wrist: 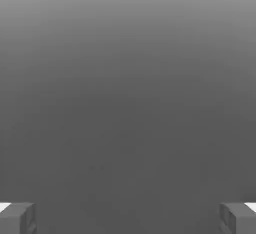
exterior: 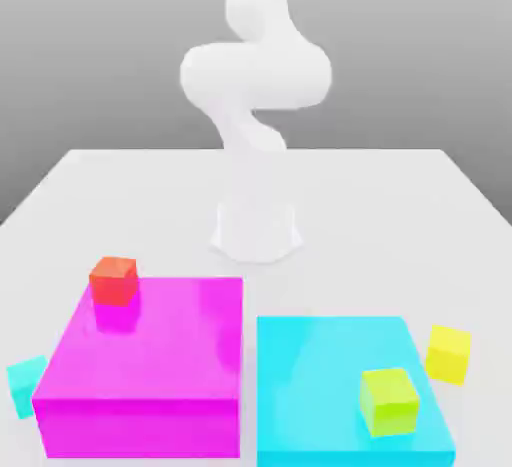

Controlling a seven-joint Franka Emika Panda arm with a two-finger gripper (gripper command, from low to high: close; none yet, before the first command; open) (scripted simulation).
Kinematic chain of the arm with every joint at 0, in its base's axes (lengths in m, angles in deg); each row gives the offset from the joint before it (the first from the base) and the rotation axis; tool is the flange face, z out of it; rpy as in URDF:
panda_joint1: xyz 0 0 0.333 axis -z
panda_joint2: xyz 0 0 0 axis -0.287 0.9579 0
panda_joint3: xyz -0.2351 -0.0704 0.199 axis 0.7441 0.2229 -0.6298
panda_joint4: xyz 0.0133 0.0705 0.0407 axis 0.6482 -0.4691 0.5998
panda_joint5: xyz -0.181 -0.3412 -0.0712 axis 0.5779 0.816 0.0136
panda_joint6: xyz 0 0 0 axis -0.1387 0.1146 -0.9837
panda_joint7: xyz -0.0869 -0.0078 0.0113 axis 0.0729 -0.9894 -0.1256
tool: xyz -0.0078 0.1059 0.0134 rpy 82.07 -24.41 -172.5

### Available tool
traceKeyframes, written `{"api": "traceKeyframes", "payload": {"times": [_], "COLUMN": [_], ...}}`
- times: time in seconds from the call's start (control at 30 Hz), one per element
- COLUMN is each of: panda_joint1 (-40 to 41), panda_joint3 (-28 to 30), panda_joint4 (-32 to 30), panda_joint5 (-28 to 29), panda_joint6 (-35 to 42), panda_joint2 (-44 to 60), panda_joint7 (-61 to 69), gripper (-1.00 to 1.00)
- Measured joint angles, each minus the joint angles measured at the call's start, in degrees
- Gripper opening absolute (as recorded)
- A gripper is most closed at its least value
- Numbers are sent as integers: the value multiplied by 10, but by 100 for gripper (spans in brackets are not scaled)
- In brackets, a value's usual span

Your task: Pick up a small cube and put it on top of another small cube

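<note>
Viewing the gripper (wrist: 128, 218) spread wide on nothing, I note the yellow cube (exterior: 447, 354) right of the cyan block (exterior: 330, 355), teal cube (exterior: 25, 385) far left.

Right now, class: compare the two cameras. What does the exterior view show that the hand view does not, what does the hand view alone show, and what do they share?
Exterior view alone: the white table, the arm, a magenta flat block carrying a red-orange cube, a cyan flat block carrying a lime cube, the yellow cube beside it on the exterior view's right, and the teal cube at the exterior view's left.

Hand view alone: the pincer, its fingertips wide apart, nothing between them.

Shared: a plain grey backdrop.
</note>
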Motion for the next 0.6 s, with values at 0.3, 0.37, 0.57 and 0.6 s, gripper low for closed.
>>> {"api": "traceKeyframes", "payload": {"times": [0.3, 0.37, 0.57, 0.6], "panda_joint1": [-124, -146, -199, -207], "panda_joint3": [21, 19, -4, -9], "panda_joint4": [-46, -56, -87, -92], "panda_joint5": [-82, -98, -132, -135], "panda_joint6": [-64, -77, -119, -127], "panda_joint2": [149, 181, 277, 293], "panda_joint7": [135, 163, 237, 247], "gripper": [0, 0, 0, 0]}}
